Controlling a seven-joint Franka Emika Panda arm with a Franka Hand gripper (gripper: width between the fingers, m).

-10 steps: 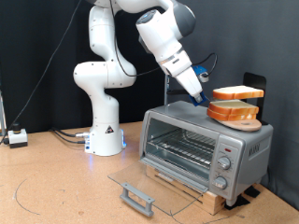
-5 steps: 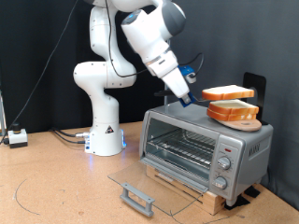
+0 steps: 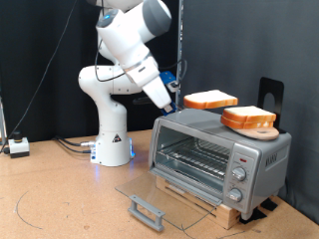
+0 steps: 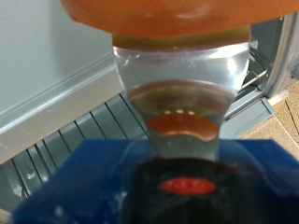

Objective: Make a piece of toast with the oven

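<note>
My gripper (image 3: pixel 164 105) is shut on a tool carrying the piece of toast (image 3: pixel 210 100), a pale slice with a golden-brown crust, and holds it flat in the air above the left end of the oven (image 3: pixel 219 154) in the exterior view. The silver oven's glass door (image 3: pixel 159 202) lies folded down open, grey bar handle (image 3: pixel 146 212) in front, wire rack (image 3: pixel 194 157) visible inside. In the wrist view the toast's crust (image 4: pixel 177 14) fills the edge beyond the shiny metal tool, with the oven's rack (image 4: pixel 56 154) below.
A thicker stack of bread slices (image 3: pixel 249 119) on a wooden board sits on the oven's top at the right. A black stand (image 3: pixel 269 95) rises behind it. The oven rests on a wooden base on the brown table (image 3: pixel 60 199). A small white box (image 3: pixel 18 146) lies far left.
The gripper has carried the toast to the exterior view's left, away from the stack. The arm has swung left with it.
</note>
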